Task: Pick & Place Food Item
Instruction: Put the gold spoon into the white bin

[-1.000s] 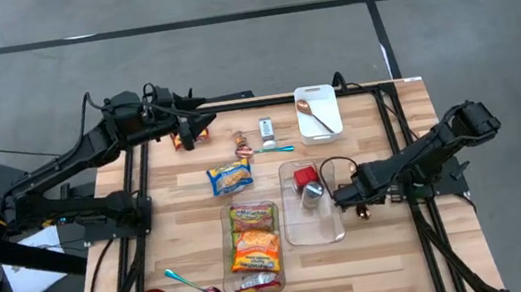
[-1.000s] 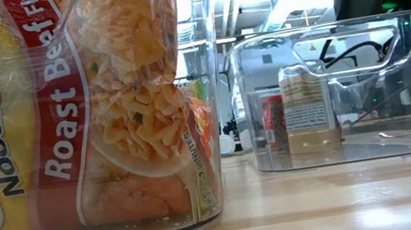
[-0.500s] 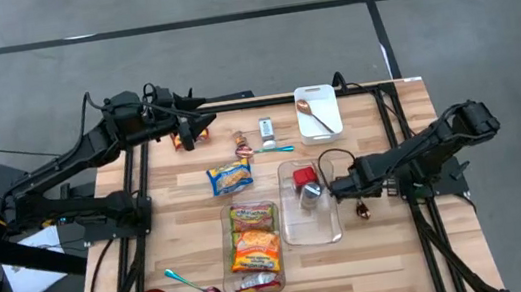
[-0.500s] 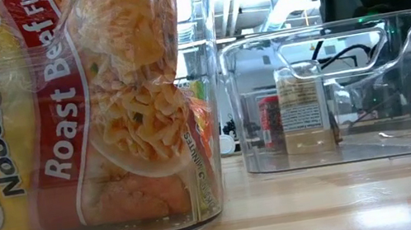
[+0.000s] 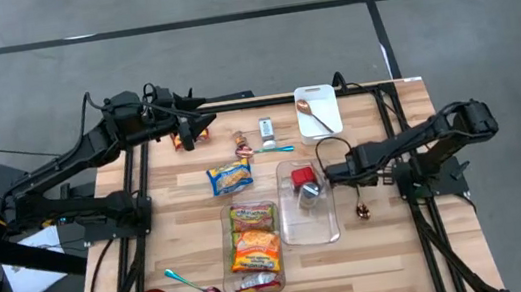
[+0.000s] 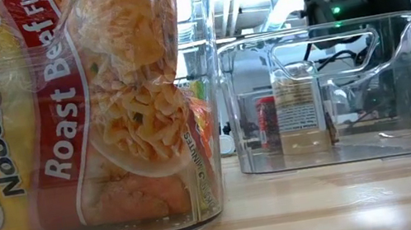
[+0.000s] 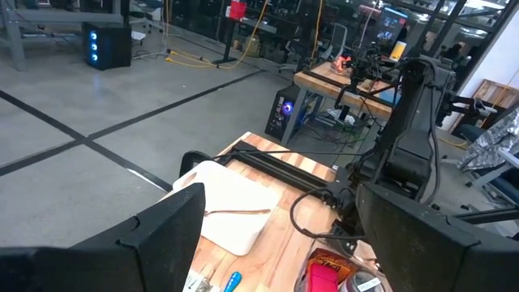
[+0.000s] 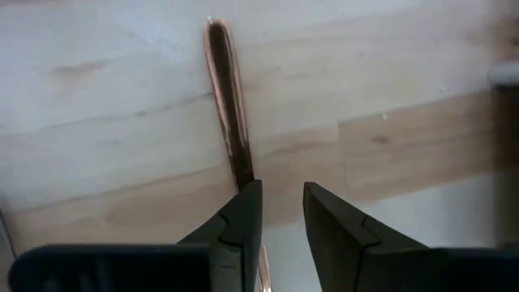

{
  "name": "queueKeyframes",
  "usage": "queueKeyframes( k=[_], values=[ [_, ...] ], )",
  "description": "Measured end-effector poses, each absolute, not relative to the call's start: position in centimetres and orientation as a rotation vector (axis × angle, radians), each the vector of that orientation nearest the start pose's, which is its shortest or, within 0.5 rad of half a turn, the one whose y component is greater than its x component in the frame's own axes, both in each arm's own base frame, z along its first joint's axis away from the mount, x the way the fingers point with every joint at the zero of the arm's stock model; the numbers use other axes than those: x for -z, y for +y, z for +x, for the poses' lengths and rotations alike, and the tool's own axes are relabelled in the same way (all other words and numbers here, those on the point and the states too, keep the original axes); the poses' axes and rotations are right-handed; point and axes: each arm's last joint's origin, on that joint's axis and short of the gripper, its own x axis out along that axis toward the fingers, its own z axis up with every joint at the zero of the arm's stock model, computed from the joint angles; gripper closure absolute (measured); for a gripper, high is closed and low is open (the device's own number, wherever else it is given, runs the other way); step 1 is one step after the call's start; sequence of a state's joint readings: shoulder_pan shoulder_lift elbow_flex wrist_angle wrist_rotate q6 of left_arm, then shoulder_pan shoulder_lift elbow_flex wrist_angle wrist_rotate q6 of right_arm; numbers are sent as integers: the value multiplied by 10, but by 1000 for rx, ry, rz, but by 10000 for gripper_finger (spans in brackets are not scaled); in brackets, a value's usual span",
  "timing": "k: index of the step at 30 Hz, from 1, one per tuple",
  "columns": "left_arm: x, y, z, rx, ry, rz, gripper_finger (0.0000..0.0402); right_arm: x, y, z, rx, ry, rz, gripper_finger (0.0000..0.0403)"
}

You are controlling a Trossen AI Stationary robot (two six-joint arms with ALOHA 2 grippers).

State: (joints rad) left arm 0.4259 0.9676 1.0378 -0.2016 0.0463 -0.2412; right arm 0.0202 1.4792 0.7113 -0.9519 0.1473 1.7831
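Ramen pack lies loose on the worktop just left of the clear bin. I'd guess it's light, crinkly and slippery with brittle noodles inside, so pinch it gently across its short sides. Right hand is narrow just above a spoon handle right of the bin and left hand waits wide open. Only the high view shows the pack; the right wrist view just catches a copper spoon.
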Motion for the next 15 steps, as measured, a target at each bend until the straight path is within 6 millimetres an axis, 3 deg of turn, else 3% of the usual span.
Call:
queueKeyframes(
  k=[15],
  values=[
    [-385, 84, 188, -391, 82, -269, 88, -143, -16, 203, 1484, 1062, 1159, 317]
  ],
)
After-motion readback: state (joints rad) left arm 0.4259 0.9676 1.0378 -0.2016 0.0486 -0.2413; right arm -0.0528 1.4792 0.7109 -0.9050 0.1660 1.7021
